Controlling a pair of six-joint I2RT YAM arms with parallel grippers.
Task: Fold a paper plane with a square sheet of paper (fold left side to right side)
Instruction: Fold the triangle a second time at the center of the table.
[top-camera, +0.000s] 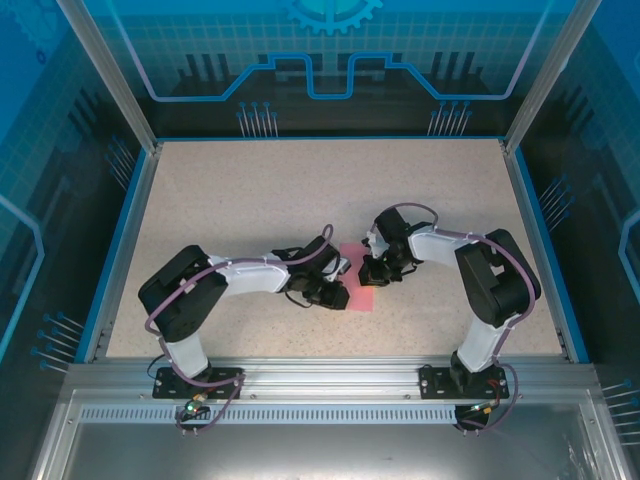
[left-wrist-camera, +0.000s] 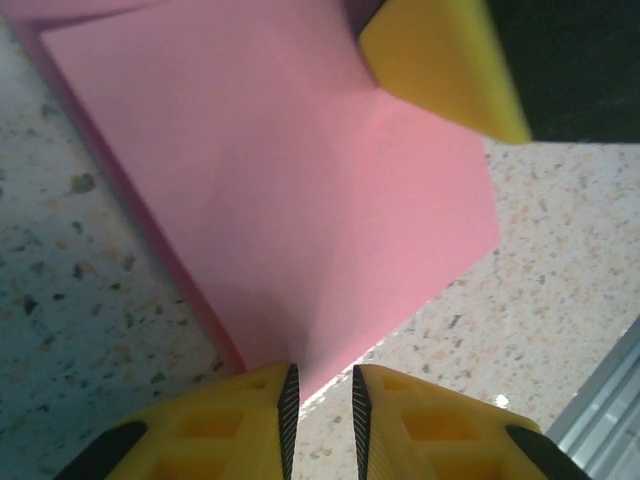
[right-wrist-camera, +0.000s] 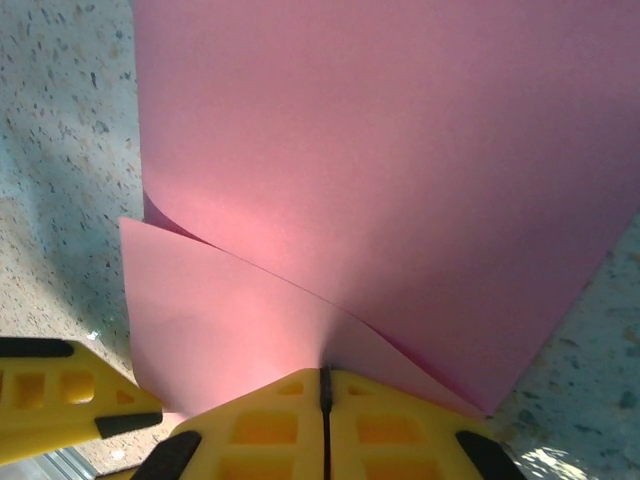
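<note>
The left claw (left-wrist-camera: 320, 388), jaws slightly apart, sat at a corner of the pink paper (left-wrist-camera: 290, 190), which lay on the table (top-camera: 250, 200) between both arms; the right claw (right-wrist-camera: 325, 378), pressed shut, pinched a lifted flap; the left-to-right fold seemed underway; the next move called for laying edge on edge, then creasing.

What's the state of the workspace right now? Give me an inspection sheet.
Surface: speckled table.
Job's things: square sheet of paper, pink, partly folded over itself, lying between the two grippers.
Clutter: nothing seen.
Grippers: right gripper shut on the paper's folded edge; left gripper slightly open, with a paper corner at its mouth.
Cables: purple cables run along both arms.
Surroundings: blue enclosure walls; metal rail at the near edge.
</note>
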